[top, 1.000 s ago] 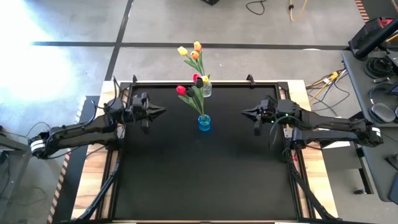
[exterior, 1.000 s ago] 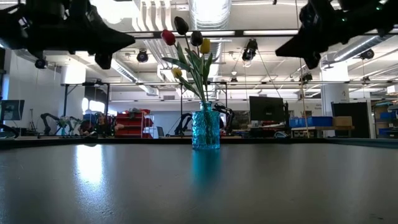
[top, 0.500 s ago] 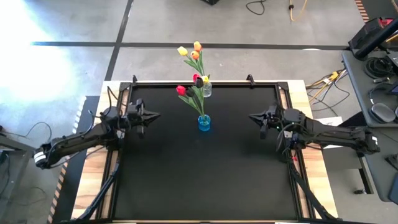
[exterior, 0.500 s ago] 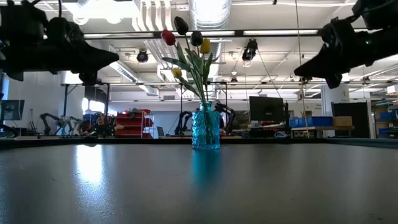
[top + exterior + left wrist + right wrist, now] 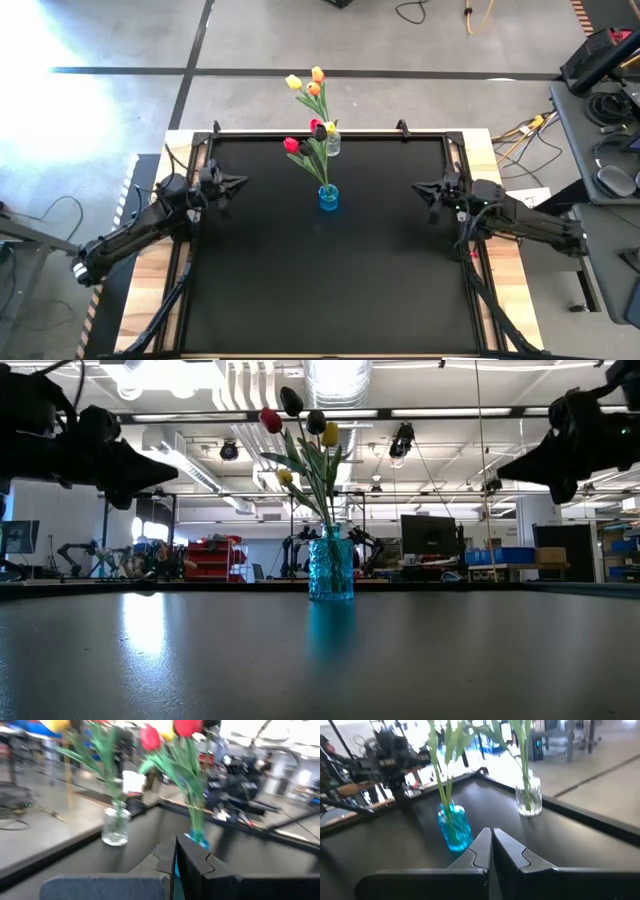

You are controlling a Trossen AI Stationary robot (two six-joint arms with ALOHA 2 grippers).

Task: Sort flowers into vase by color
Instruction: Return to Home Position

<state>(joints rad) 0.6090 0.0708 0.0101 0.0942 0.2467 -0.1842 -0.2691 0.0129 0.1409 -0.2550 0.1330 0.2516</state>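
Sorting looks almost done: red & dark artificial tulips [image 5: 292, 145] plus one yellow in blue glass vase [image 5: 328, 197] mid-table, yellow/orange tulips [image 5: 313, 88] in clear glass vase [image 5: 332, 146] at black table [image 5: 330, 290] far edge. None lying loose. Both left gripper [image 5: 232, 183] & right gripper [image 5: 420, 187] pressed together, empty, near side edges.

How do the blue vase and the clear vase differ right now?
The blue vase is tinted blue glass; the clear vase is colourless. The blue vase stands near the middle of the table, the clear vase near its far edge. The blue vase holds red and dark tulips and a yellow one, the clear vase yellow and orange tulips. Both stand upright.
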